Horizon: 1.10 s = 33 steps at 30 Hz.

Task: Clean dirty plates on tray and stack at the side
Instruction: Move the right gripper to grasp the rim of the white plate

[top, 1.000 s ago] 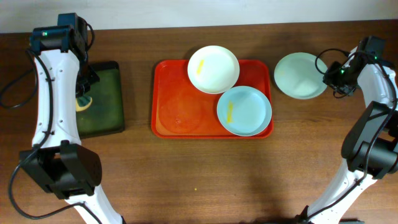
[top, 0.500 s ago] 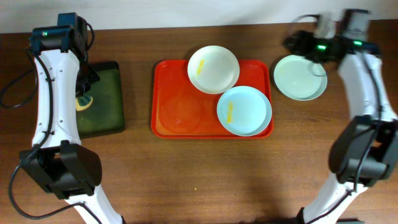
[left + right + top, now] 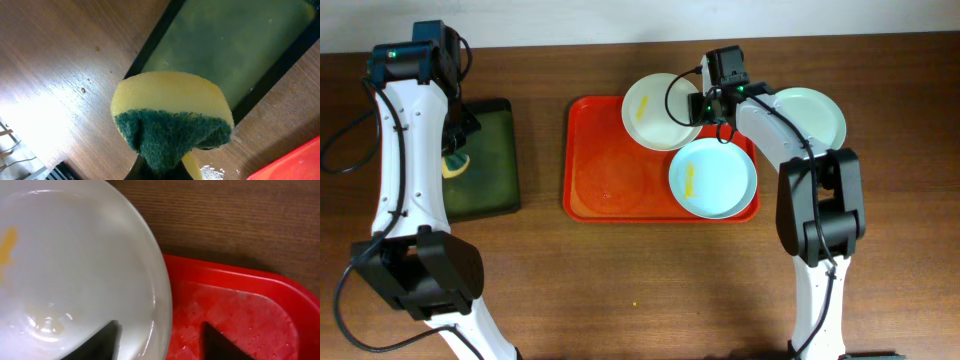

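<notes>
Cream plate (image 3: 655, 112) is next: right jaws, swung over from the side plate (image 3: 815, 115), stand wide astride its rim; left jaws hold the sponge (image 3: 170, 120).

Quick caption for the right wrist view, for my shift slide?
Open right gripper straddles the rim of a cream-white plate with a yellow smear, over the red-orange tray.

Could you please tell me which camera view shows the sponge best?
The left wrist view: the sponge fills the middle of the frame, yellow foam above, green scouring side below, over the dark green tray. The overhead view shows only a small yellow bit of it. The right wrist view does not show it.
</notes>
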{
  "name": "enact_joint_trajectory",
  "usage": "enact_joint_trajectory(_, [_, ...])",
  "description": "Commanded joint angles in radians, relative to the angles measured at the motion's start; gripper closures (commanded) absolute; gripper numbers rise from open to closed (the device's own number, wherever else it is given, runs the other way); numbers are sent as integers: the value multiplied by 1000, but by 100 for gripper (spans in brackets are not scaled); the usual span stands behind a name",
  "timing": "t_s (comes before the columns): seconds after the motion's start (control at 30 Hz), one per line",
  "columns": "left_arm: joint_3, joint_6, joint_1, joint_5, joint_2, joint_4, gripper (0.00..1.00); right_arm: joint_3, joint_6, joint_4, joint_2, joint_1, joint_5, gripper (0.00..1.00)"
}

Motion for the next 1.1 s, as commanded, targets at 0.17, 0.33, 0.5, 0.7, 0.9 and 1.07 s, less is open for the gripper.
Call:
enact_joint_trajectory(0.17, [-3, -13, -1, -3, 5, 0, 100, 6, 3, 34, 25, 5, 6, 63])
enact_joint_trajectory(0.33, [-3, -13, -1, -3, 5, 0, 100, 6, 4, 45, 44, 5, -7, 64])
enact_joint_trajectory(0.5, [-3, -13, -1, -3, 5, 1, 100, 5, 31, 40, 45, 5, -9, 76])
enact_joint_trajectory(0.7, [-3, -13, -1, -3, 5, 2, 100, 6, 30, 56, 42, 23, -221, 96])
enact_joint_trajectory(0.9, [-3, -13, -1, 17, 5, 2, 100, 35, 26, -50, 41, 98, -366, 96])
enact_joint_trajectory(1.07, [-3, -13, -1, 19, 5, 2, 100, 35, 26, -113, 41, 122, -276, 85])
